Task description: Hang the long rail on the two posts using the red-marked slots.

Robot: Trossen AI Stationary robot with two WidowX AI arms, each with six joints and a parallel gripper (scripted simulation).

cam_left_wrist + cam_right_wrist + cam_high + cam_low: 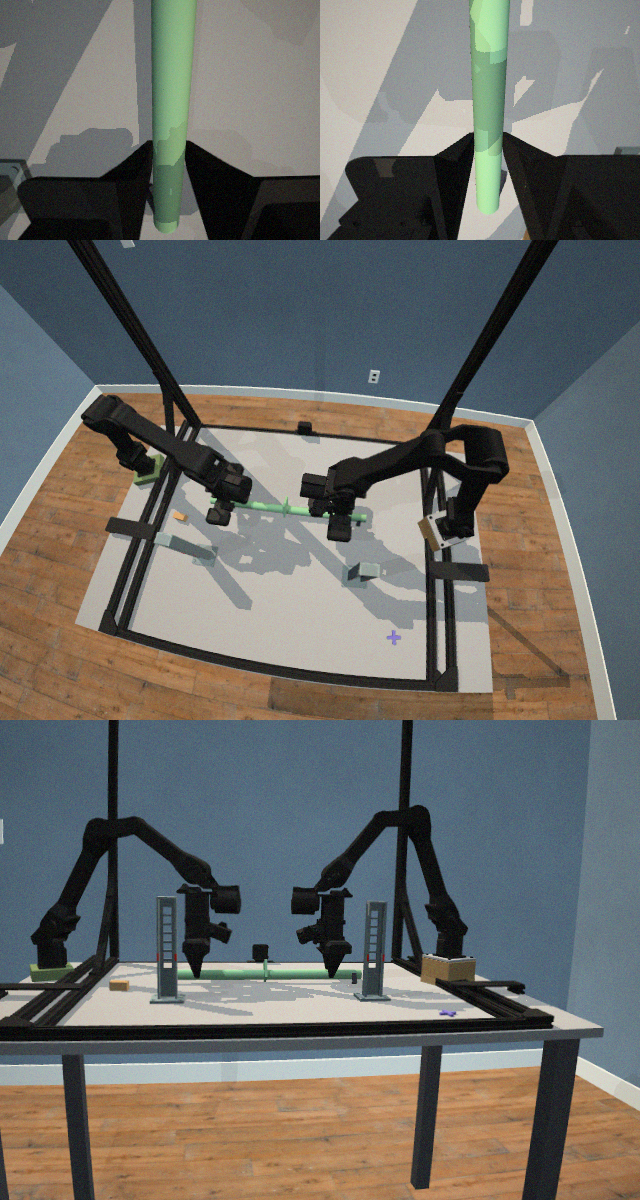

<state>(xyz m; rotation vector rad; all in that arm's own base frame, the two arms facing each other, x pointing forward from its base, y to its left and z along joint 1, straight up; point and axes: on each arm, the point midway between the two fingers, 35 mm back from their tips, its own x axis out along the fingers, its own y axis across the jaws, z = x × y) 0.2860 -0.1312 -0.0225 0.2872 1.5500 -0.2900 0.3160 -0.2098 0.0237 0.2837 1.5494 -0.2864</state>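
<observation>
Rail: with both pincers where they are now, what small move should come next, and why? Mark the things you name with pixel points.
I'd try a slight, level lift with both arms together: the left pincer [336, 514] [331, 975] [168, 145] and right pincer [223, 502] [196, 975] [487, 136] look shut on the rail [258, 506] [232, 974] [172, 75] [491, 75], which sits low, off the posts [186, 546] [166, 988].
</observation>
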